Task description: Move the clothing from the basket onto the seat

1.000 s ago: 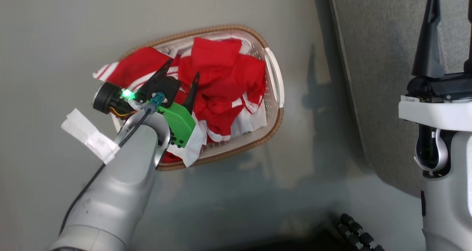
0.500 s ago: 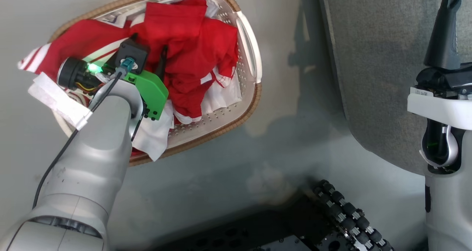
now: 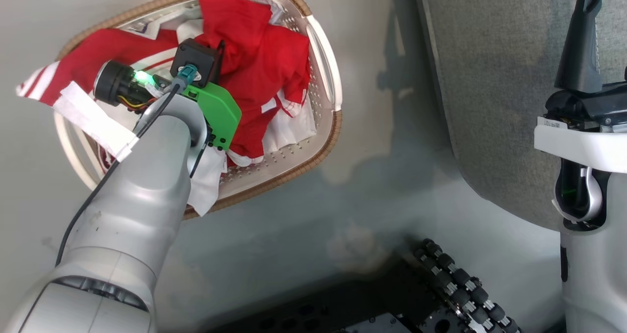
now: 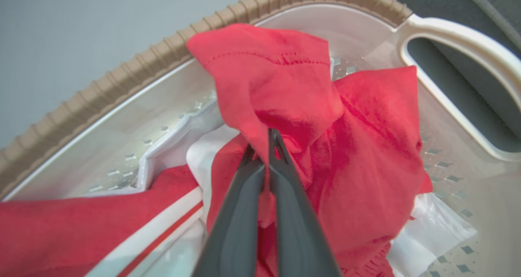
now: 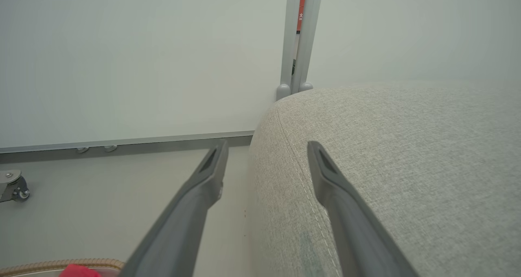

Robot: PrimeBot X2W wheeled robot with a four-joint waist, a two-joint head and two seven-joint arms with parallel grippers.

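Inside the basket (image 3: 322, 54) all the clothing (image 3: 274, 63) is found, one red fold pinched in the closed left pincer (image 4: 262, 143). Nothing is seen laid on the seat (image 5: 407, 146), near which the right pincer (image 5: 267, 146) is held wide.

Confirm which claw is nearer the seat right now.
Right. The right claw hangs open at the seat's edge, holding nothing. The left claw is down in the basket, shut on the red clothing, with floor between basket and seat.

Silver forearm (image 3: 147, 191), green wrist bracket (image 3: 221, 113)
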